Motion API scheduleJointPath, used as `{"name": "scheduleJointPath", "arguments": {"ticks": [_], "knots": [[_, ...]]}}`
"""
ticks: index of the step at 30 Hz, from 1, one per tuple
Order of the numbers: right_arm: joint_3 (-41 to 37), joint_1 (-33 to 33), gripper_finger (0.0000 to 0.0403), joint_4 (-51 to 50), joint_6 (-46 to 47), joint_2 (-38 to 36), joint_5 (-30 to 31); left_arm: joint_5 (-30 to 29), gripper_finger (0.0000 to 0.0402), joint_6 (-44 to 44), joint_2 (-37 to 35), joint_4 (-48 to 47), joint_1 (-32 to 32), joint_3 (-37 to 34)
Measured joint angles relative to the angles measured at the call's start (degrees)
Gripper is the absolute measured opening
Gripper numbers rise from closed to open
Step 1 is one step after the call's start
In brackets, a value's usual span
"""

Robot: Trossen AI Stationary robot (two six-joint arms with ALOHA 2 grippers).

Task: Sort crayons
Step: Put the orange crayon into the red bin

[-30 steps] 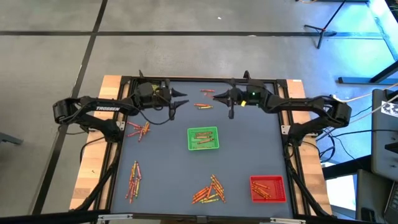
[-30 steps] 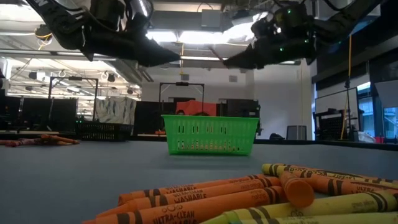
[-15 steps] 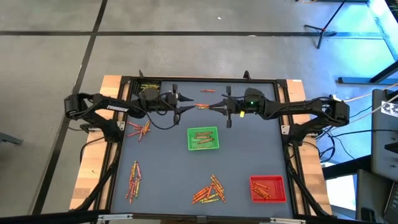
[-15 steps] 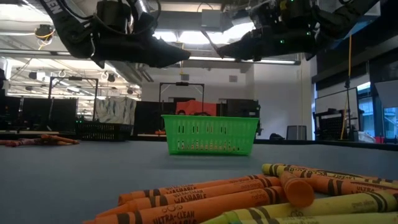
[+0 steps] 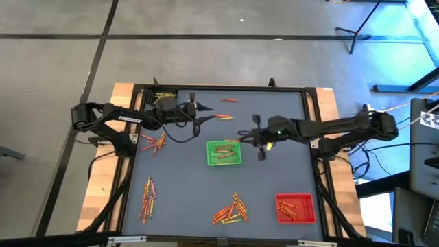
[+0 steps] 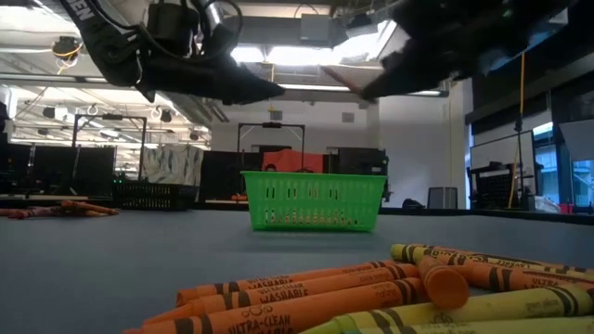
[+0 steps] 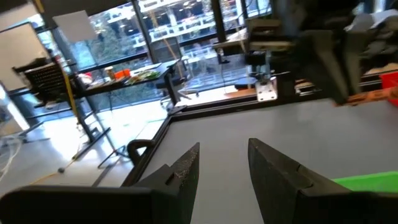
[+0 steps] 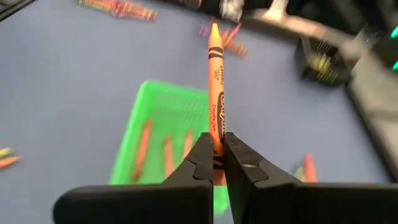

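Observation:
My right gripper (image 5: pixel 243 136) is shut on an orange crayon (image 8: pixel 215 81) and hovers just right of the green tray (image 5: pixel 224 152), which has several crayons in it. The red tray (image 5: pixel 295 208) at the near right also contains crayons. My left gripper (image 5: pixel 206 118) hangs level above the far part of the table; it is open with nothing between its fingers (image 7: pixel 186 171). Loose crayons lie flat on the table in heaps (image 5: pixel 232 209), (image 5: pixel 147 199), (image 5: pixel 153 142), and a few lie at the far edge (image 5: pixel 228 100). My right gripper pinches the crayon's blunt end (image 8: pixel 216 134) between its two fingertips. The crayon runs on forward in line with the fingers, its pointed tip (image 8: pixel 214 28) ahead. The fingers slant down from the table's right side. The crayon is lifted clear of the table, over the green tray.
A black frame (image 5: pixel 219 88) borders the grey table top. In the low view, orange and yellow crayons (image 6: pixel 371 288) lie close to the near edge, with the green tray (image 6: pixel 314 199) behind them. Bare table lies between the heaps and the trays.
My right gripper, shut on the orange crayon throughout, has swung from the far edge toward the near edge and now hovers beside the green tray, tipped further downward. My left gripper moved a little toward the table's middle, then stayed still and open.

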Motion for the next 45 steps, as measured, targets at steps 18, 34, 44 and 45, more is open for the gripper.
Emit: {"name": "scheduleJointPath", "arguments": {"ticks": [18, 34, 44, 45], "knots": [[6.1, 24.6, 0.0012, -42.5, 54.5, -8.4, -6.8, -1.1, 0.0121, 0.0, 0.0, -0.1, 0.0, 0.0], [5.8, 63.1, 0.0014, -42.2, 104.7, -7.0, 14.3, -1.2, 0.0121, -5.7, 0.0, -0.7, -2.3, 0.0], [5.7, 69.5, 0.0077, -44.8, 121.0, -0.7, 16.7, -4.8, 0.0121, -6.6, 0.0, -0.8, -6.3, 0.0], [5.7, 69.5, 0.0089, -44.8, 121.0, -0.7, 17.1, -5.2, 0.0121, -6.6, 0.0, -0.9, -6.4, 0.0]]}}
